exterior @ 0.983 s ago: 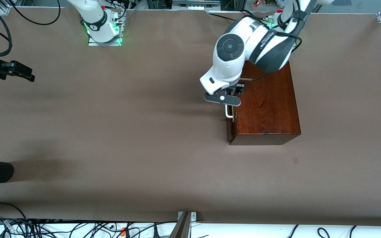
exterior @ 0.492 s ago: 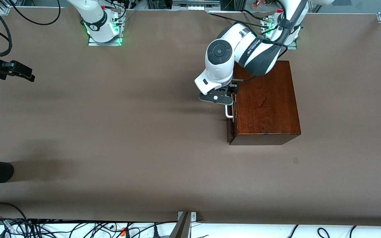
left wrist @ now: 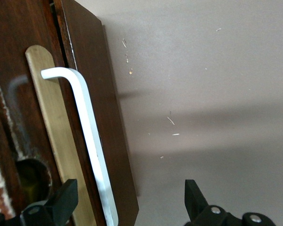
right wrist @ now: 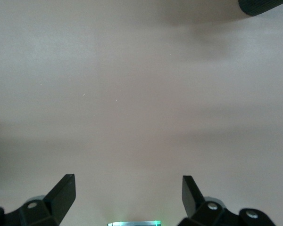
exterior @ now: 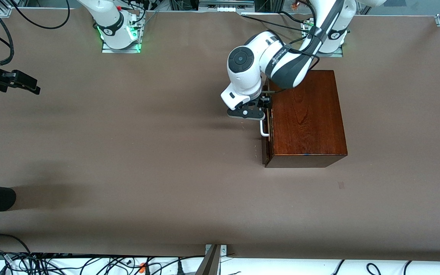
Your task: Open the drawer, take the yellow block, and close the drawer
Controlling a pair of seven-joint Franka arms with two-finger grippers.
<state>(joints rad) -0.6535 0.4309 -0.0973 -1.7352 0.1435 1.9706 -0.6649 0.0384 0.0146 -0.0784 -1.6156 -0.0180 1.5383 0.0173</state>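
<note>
The wooden box (exterior: pixel 307 118) sits on the table (exterior: pixel 128 160) toward the left arm's end, just in front of that arm's base. Its drawer (exterior: pixel 266 142) faces the right arm's end and looks shut or nearly so. The left gripper (exterior: pixel 264 110) hangs spread at the drawer front, astride the handle (exterior: pixel 263 128). The right gripper (exterior: pixel 21 84) waits, spread, high over the open tabletop in front of the right arm's base.
</note>
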